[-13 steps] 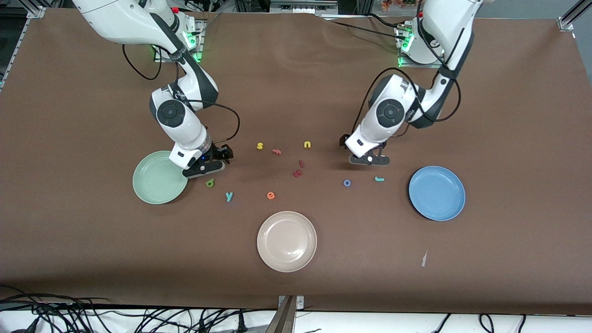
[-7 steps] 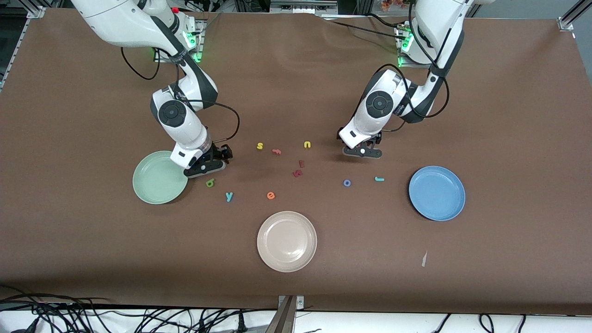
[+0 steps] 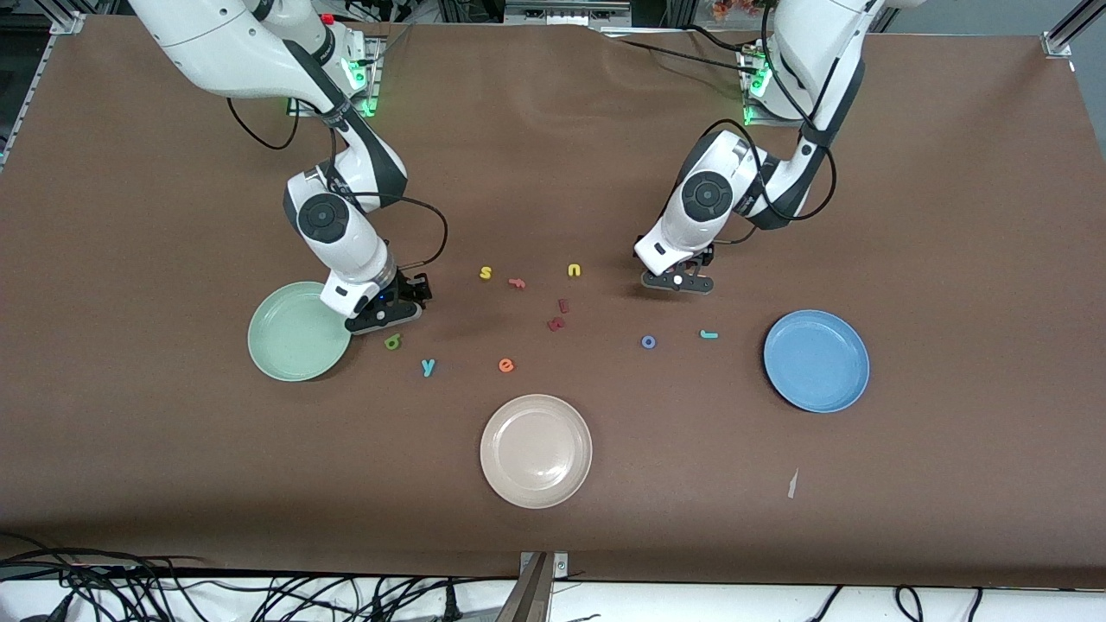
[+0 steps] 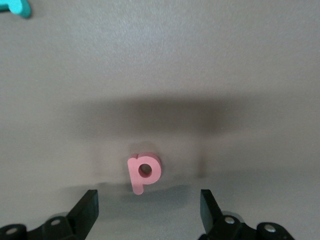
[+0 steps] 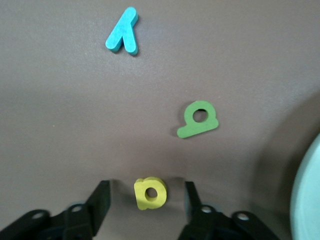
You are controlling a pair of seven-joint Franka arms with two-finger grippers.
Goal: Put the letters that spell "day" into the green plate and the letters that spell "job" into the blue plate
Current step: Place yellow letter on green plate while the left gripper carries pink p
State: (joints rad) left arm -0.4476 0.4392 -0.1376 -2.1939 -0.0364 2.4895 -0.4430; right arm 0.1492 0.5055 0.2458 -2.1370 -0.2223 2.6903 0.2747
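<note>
Now both low on surface, jaws open, nothing gripped: right gripper straddling yellow "a" beside green plate; left gripper straddling salmon-pink "d", ready to pinch.

A cream plate sits on the brown counter, well apart from both jaws; an orange "e" lies near it.

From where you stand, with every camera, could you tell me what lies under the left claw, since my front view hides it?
Observer: A pink letter lies flat, untouched, between the open fingers of the left claw.
Operator: Thank you. And under the other one?
Observer: A yellow "a" sits inside the right claw, with a gap on each side.
Operator: Is it touching any other letter?
Observer: No, the green "b" lies apart from it.
</note>
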